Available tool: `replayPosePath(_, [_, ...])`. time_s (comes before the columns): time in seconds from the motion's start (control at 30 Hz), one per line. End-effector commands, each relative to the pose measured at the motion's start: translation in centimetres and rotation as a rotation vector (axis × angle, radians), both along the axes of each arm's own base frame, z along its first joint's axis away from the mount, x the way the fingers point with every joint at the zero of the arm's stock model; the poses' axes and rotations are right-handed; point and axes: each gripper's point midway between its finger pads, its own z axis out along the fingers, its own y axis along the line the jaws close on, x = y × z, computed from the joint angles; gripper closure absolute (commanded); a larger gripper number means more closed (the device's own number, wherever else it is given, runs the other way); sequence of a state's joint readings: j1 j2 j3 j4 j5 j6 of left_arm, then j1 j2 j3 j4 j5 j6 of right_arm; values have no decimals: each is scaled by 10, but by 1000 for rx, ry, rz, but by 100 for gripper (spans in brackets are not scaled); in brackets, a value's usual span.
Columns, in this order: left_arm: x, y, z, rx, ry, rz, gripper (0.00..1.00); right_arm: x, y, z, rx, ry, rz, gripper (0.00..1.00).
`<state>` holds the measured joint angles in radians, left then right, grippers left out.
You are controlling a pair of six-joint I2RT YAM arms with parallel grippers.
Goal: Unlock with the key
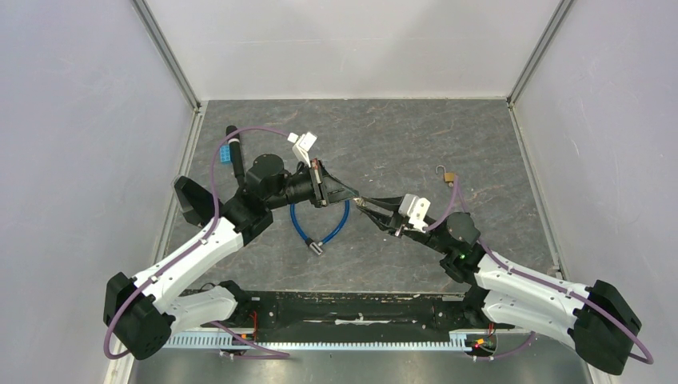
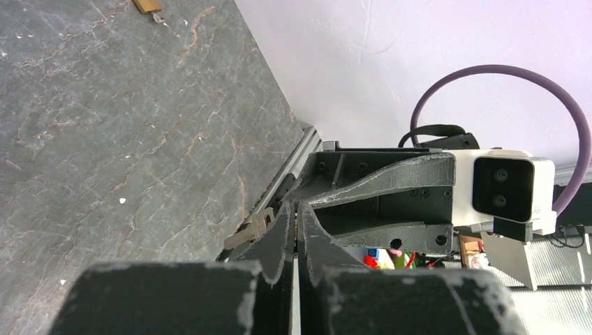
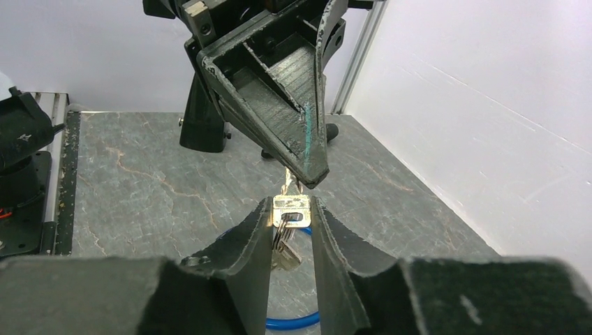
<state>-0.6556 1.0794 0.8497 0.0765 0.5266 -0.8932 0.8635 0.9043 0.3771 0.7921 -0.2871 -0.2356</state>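
The key (image 3: 291, 208) hangs in the air between both grippers, over the middle of the mat. My left gripper (image 1: 356, 198) is shut on its blade and points right; its dark tip (image 3: 311, 178) shows just above the silver head. My right gripper (image 3: 291, 202) has a finger pressed against each side of that head. A ring with a second key (image 3: 285, 257) dangles below; the same dangling key (image 2: 250, 230) sticks out beside the shut left gripper (image 2: 299, 206). The small brass padlock (image 1: 448, 176) lies on the mat at the right, shackle up, apart from both grippers.
A blue cable loop (image 1: 320, 228) lies on the mat under the grippers and also shows as a blue cable (image 3: 293, 322). A black marker with a blue block (image 1: 232, 152) rests at the back left. White walls close in the grey mat (image 1: 400, 128) on three sides.
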Motion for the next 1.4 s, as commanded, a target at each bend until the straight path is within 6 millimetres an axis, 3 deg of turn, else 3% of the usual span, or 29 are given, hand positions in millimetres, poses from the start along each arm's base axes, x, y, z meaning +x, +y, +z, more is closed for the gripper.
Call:
replayPosePath(0.0, [0, 0, 17, -63, 4, 5, 98, -1, -3, 8, 30, -19, -6, 74])
replayPosePath(0.27, [7, 4, 8, -47, 72, 59, 95, 0, -2, 4, 16, -2, -7, 100])
replayPosePath(0.3, [10, 6, 6, -34, 83, 82, 89, 1, -2, 3, 11, 2, -10, 100])
replayPosePath(0.4, [20, 21, -14, 53, 141, 196, 43, 3, -3, -3, -1, 29, -24, 100])
replayPosePath(0.47, [25, 37, -28, 132, 184, 295, 20, 5, -4, -10, -18, 50, -34, 100])
replayPosePath(0.53, [30, 59, -44, 218, 231, 416, 10, 4, -7, -15, -21, 72, -40, 100])
replayPosePath(0.7, [25, 106, -83, 377, 383, 639, 6, 1, -12, -30, -34, 108, -47, 100])
replayPosePath(0.9, [-6, 136, -131, 566, 596, 714, 5, -2, -15, -36, -23, 121, -42, 100])
replayPosePath(1.07, [-28, 158, -166, 740, 658, 713, 6, -7, -16, -39, -5, 121, -26, 100])
replayPosePath(1.17, [-27, 162, -179, 707, 674, 771, 6, -8, -16, -41, -6, 125, -25, 100])
replayPosePath(1.27, [-18, 168, -185, 660, 700, 881, 16, -9, -16, -43, -7, 127, -20, 100])
replayPosePath(1.37, [-12, 170, -190, 682, 735, 940, 17, -9, -18, -45, -8, 128, -26, 100])
